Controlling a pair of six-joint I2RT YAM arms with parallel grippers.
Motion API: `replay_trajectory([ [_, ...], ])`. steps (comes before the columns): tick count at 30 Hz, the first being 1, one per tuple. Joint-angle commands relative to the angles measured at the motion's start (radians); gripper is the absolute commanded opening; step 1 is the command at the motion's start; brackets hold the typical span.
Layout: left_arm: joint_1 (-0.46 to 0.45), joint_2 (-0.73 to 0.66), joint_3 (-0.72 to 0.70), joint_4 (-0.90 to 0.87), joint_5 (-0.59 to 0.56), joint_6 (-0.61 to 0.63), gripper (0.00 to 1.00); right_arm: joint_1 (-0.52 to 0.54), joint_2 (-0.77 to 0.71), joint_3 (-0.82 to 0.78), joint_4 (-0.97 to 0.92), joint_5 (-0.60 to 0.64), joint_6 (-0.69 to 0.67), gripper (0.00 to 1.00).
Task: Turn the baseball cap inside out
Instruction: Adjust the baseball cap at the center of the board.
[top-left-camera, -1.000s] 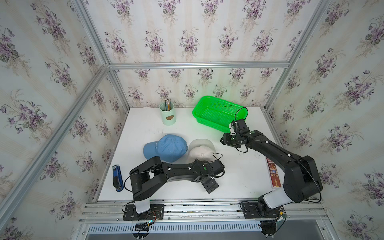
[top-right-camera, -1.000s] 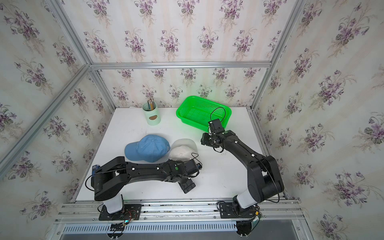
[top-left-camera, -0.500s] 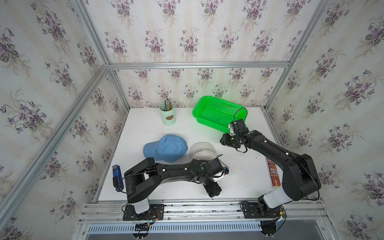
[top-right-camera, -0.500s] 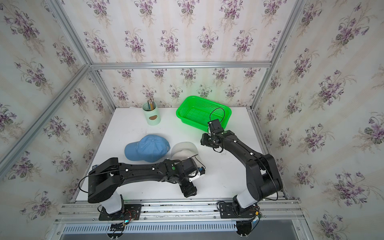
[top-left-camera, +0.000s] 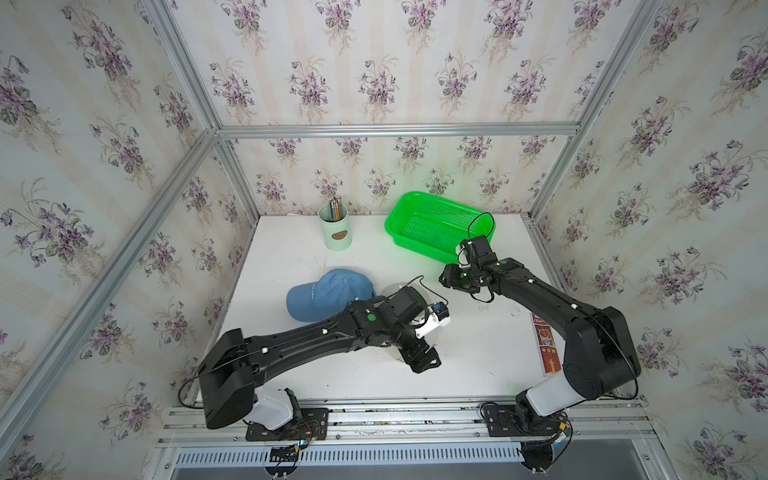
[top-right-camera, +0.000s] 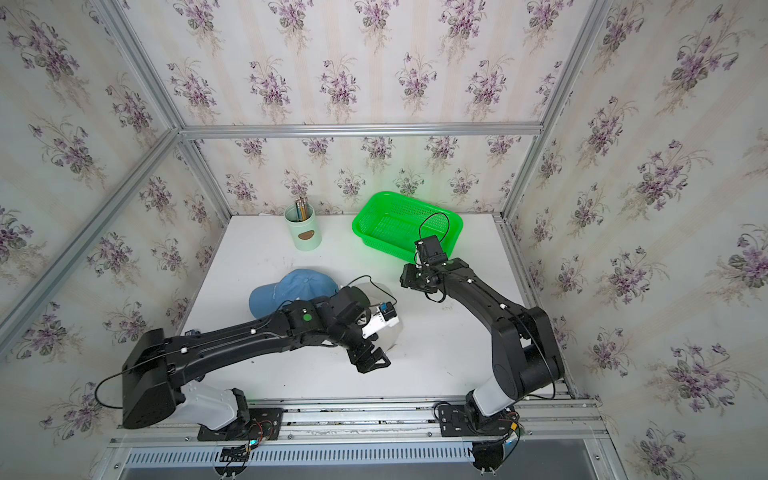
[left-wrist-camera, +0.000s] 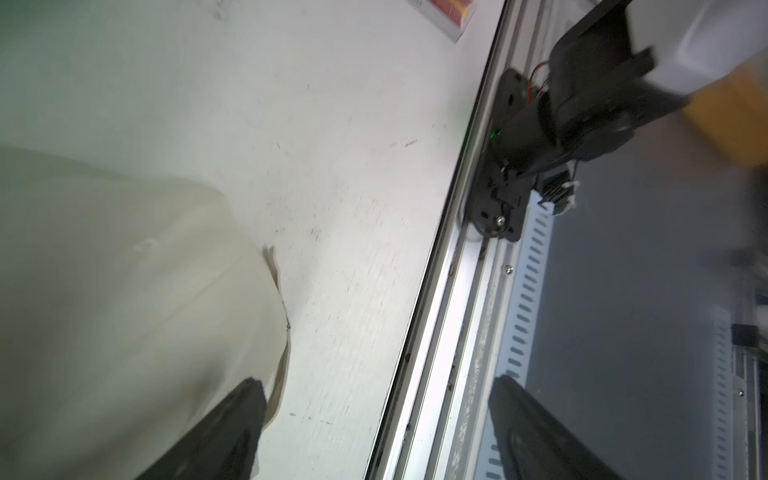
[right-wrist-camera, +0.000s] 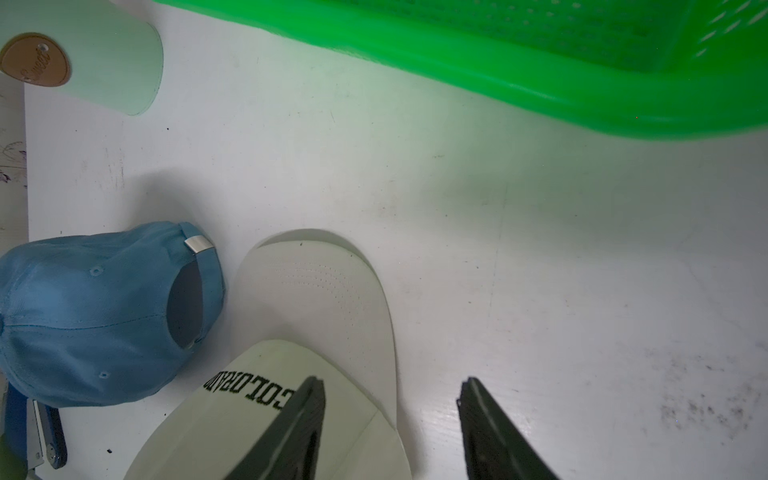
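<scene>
The left gripper (top-left-camera: 424, 362) stands spread wide, gripping nothing. One finger (left-wrist-camera: 232, 432) is at the rear hem of the white cap (left-wrist-camera: 124, 299), seemingly the one to turn, which sits just behind it under its wrist. The cap's length runs from there to the brim (right-wrist-camera: 324, 299), where the right gripper (right-wrist-camera: 392, 382) hovers half-spread and empty. I'd judge the left nearer the hem. A blue cap (top-left-camera: 328, 293) lies just beyond.

Walls (top-left-camera: 374, 62) papered with purple flower sprigs, aluminium frame rails (top-left-camera: 395, 129) along the edges, white tabletop (top-left-camera: 478, 365), even light
</scene>
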Motion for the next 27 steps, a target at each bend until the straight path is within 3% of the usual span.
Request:
replay_trajectory([
  [1,0.089,-0.071,0.012,-0.06,0.055,-0.014,0.91,0.001,0.006,0.014,0.0,0.009,-0.005,0.57],
  [7,0.37,-0.079,0.054,-0.107,-0.039,-0.062,0.96,0.025,0.008,0.056,-0.025,0.031,-0.026,0.57],
  [15,0.586,-0.006,0.169,-0.182,-0.246,-0.106,0.99,0.094,-0.049,0.006,-0.104,0.061,-0.036,0.57],
  [21,0.672,0.028,0.183,-0.214,-0.352,-0.11,0.99,0.129,-0.205,-0.228,-0.133,0.097,0.038,0.57],
  [27,0.693,0.037,0.196,-0.223,-0.387,-0.105,0.99,0.252,-0.157,-0.311,-0.068,0.12,0.113,0.55],
])
